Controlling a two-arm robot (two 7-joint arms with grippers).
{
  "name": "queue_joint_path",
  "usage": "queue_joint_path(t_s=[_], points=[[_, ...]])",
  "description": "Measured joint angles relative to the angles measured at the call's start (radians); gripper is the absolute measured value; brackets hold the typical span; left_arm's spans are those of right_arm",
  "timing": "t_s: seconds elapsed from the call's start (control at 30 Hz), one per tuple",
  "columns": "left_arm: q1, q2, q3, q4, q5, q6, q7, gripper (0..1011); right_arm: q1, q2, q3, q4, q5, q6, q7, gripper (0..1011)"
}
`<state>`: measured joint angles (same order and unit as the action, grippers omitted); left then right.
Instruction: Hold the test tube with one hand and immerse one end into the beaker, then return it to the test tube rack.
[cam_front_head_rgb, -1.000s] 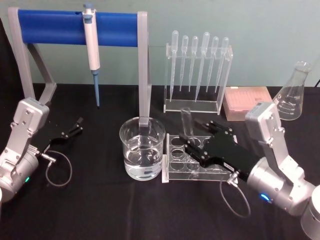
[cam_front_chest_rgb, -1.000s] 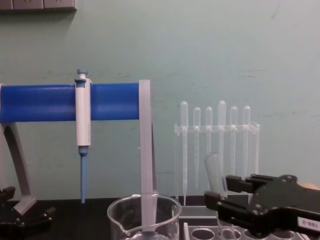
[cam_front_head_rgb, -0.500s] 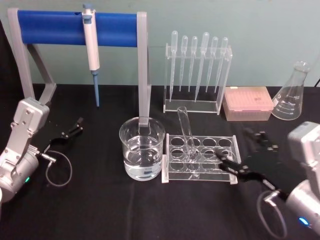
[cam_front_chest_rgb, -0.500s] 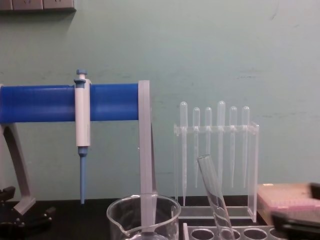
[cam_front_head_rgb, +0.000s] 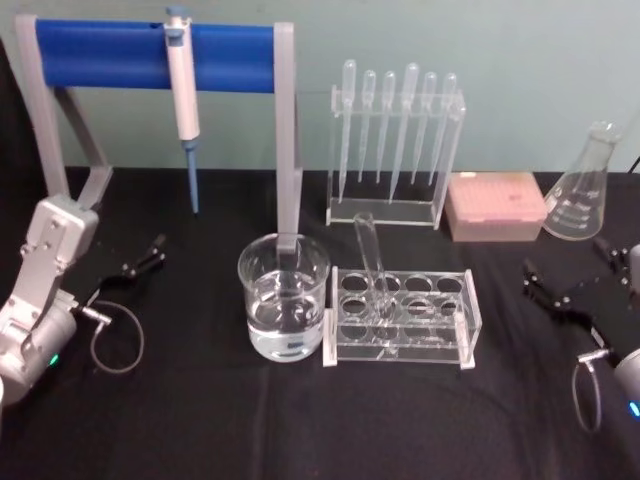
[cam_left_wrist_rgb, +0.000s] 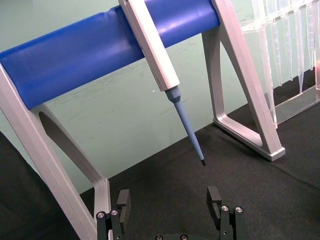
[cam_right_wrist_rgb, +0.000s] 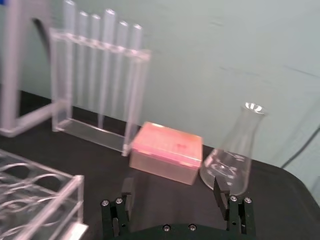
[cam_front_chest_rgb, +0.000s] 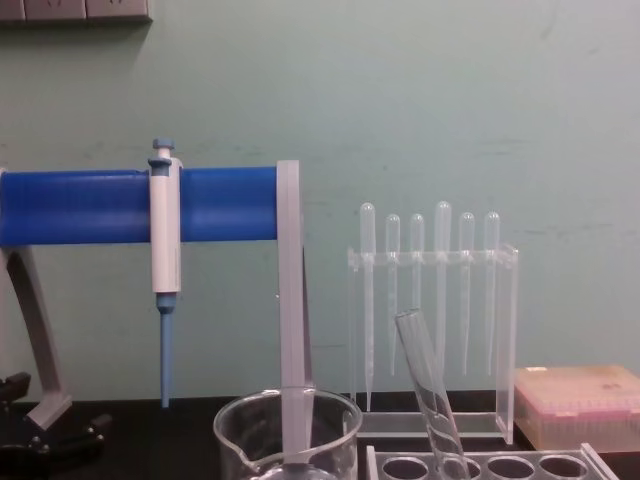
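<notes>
The test tube (cam_front_head_rgb: 374, 270) leans in its rack (cam_front_head_rgb: 400, 318) beside the beaker (cam_front_head_rgb: 284, 297). The right end effector (cam_front_head_rgb: 566, 281) sits empty, fingers apart, near the table's right edge. The left end effector (cam_front_head_rgb: 143, 257) rests likewise spread.

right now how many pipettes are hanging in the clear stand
6, hanging side by side in the clear stand behind the tube rack. None looks hidden.

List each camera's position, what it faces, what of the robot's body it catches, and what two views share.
Head: high, looking down at the test tube leaning in the rack beside the beaker; left claw and right claw at the edges.
Chest: low, facing across the table; the left claw's black tip at its edge.
Left wrist: faces the pipettor; open fingers.
Right wrist: faces the flask; open fingers.
Head and chest share tube, beaker, pipettes.
</notes>
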<state>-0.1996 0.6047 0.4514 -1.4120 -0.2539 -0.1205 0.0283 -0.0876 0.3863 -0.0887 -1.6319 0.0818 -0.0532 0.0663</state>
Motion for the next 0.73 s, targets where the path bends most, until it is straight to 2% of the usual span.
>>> queue_joint_path(t_s=[0.2,0.3,0.73], points=[[0.0,0.0,0.0,0.0,0.0,0.0,0.0,1000,0.068,-0.042,-0.026,0.108,-0.049,-0.012,-0.015,1000],[0.0,0.0,0.0,0.0,0.0,0.0,0.0,1000,0.084,-0.052,-0.031,0.133,-0.056,-0.022,-0.009,1000],[0.0,0.0,0.0,0.0,0.0,0.0,0.0,1000,0.09,-0.058,-0.033,0.145,-0.06,-0.03,-0.003,1002]])
